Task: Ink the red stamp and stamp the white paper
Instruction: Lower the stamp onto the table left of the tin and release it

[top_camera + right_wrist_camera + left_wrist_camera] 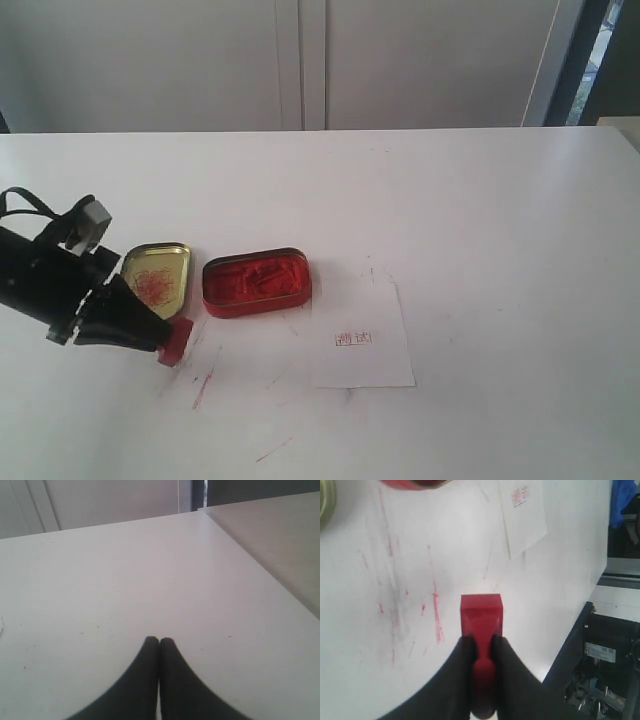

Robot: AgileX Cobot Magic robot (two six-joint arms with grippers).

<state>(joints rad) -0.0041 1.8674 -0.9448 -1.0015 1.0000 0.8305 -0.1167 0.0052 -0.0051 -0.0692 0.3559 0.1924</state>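
Exterior view. Clamping the red stamp in the left gripper at the lower left of the frame, jaws pressing in on the narrow handle, blocky base sticking out toward the right. Hanging low over the white table; touching it or not, cannot tell. Showing the white paper lying flat right of centre, well apart from the stamp and bearing a small red stamp mark. Showing the open red tin between stamp and paper, a little higher in the frame, and its gold lid just left of it, close above the gripper. Showing red smears on the table below the tin.

Left wrist view. Pinching the red stamp by its handle between two black fingers of the left gripper, jaws parting only as wide as that handle, base jutting past the fingertips over the red smears. Catching the white paper with its stamp mark farther beyond the stamp, plus an edge of the red tin.

Right wrist view. Pressing the right gripper fully closed, fingertips meeting, gripping nothing, over the white table.
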